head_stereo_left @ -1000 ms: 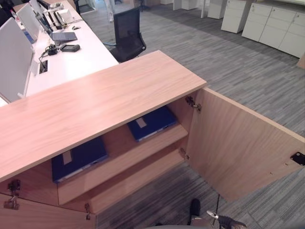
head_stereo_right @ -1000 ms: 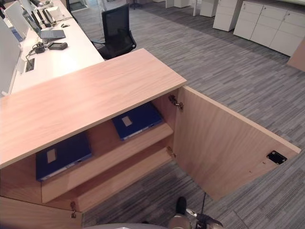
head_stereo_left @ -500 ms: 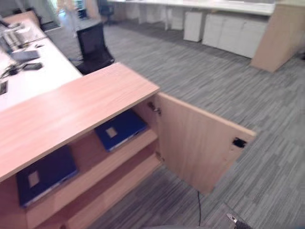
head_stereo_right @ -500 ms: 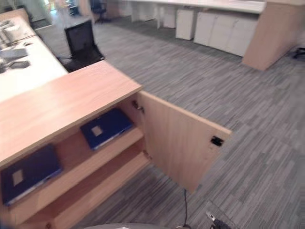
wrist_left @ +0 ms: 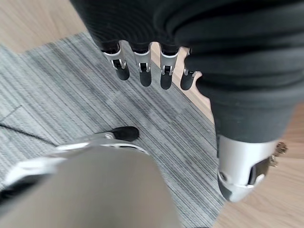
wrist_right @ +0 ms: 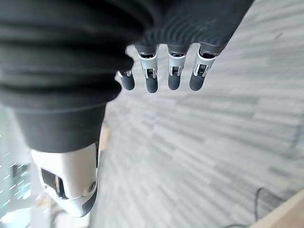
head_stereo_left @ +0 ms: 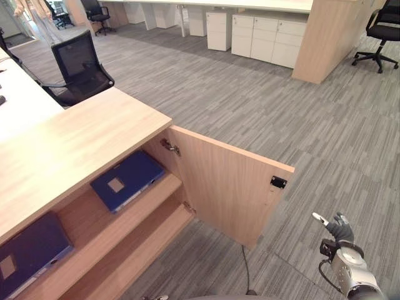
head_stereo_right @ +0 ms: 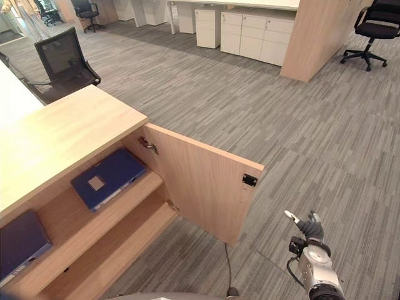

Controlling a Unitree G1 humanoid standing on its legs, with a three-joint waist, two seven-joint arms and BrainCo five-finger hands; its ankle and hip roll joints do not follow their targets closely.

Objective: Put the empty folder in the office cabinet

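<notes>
Right hand (head_stereo_right: 310, 226) is held open and empty over carpet; left hand (wrist_left: 142, 66) likewise. Dark blue folder (head_stereo_left: 127, 179) with pale label lies flat on cabinet shelf (head_stereo_left: 156, 197).

Two blue folders are lying on the cabinet's upper shelf: one folder (head_stereo_left: 127, 180) near the hinge side, another folder (head_stereo_left: 28, 253) further along. One cabinet (head_stereo_left: 75, 140) is standing with one door (head_stereo_left: 228, 190) hanging open. Four black office chairs are sitting around: one chair (head_stereo_left: 80, 65) close by, a second chair (head_stereo_left: 382, 28), and two more chairs (head_stereo_left: 98, 12) far off.
</notes>
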